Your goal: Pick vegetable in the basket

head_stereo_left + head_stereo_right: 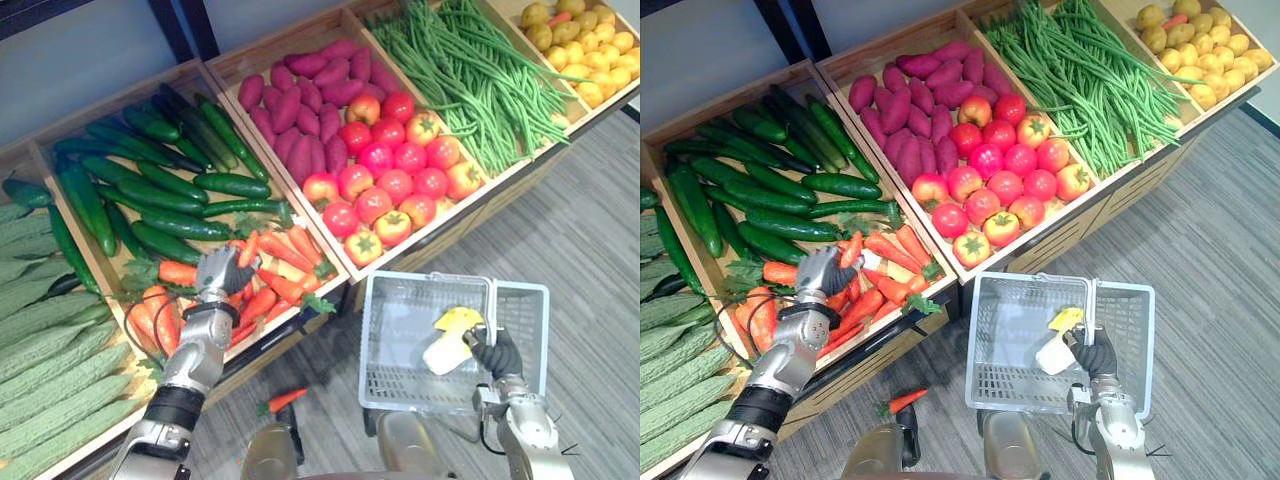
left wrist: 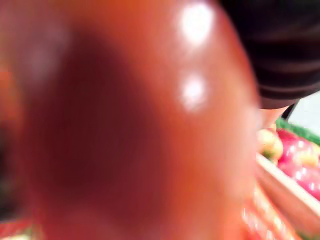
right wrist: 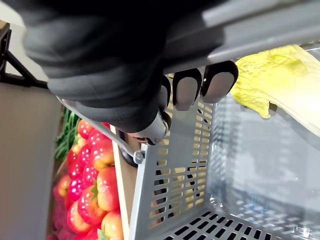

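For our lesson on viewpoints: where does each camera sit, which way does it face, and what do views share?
Left eye: on the head, looking down at crates; left hand grips a carrot, right hand holds the basket.
Right eye: beside it, same scene.
Left wrist: pressed close to the carrot; dark cover shows.
Right wrist: looks past curled fingers into the basket.
Both wrist views share the tomatoes.

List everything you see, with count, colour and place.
bitter gourds: several, pale green, leftmost crate
cucumbers: many, dark green, next crate's rear
carrots: many, orange, its front
sweet potatoes: many, purple, third crate's rear
tomatoes: many, red, its front
green beans: heap, green, fourth crate
potatoes: many, yellow, rightmost crate
basket: one, grey, lower right
cabbage: one, yellow-white, in basket
fallen carrot: one, orange, floor
left hand: curled round one carrot
right hand: gripping basket handle
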